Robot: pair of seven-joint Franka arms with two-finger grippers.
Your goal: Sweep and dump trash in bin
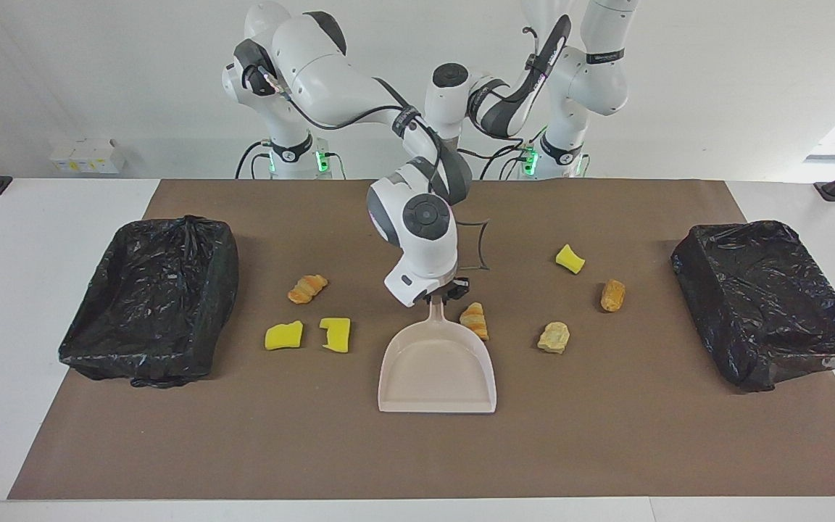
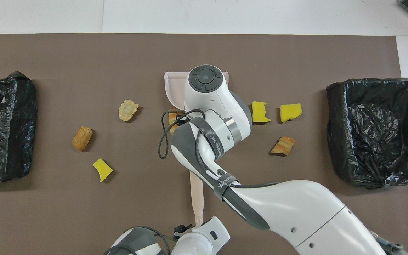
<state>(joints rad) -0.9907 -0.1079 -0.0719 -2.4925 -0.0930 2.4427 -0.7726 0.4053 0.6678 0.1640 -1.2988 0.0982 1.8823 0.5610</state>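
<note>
Dustpan (image 1: 438, 370): smooth pale-pink plastic, matt. Bin liners (image 1: 153, 297): crinkled glossy black plastic film. Table cover (image 1: 606, 435): matt brown paper. Sponge chunks (image 1: 283, 336): porous yellow foam.

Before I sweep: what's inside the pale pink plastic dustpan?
In the facing view the pale pink plastic dustpan holds nothing; its tray is bare. Overhead, the right arm covers most of the tray.
</note>
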